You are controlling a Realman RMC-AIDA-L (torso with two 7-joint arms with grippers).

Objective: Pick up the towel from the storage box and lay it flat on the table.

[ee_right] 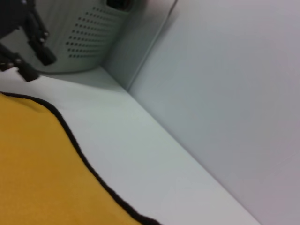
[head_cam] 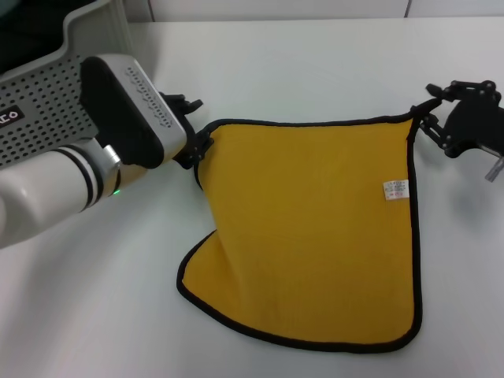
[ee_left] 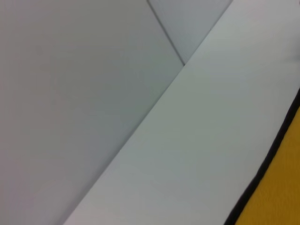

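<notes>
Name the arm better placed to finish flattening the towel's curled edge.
Left, probably. The left hand is letting go of the towel corner beside the curled-in edge, near the storage box. The right hand is releasing the far corner, whose side already lies straight on the table.

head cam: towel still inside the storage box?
No. The towel is out on the table, spread between the left gripper and the right gripper, while the storage box sits apart at the far left.
</notes>
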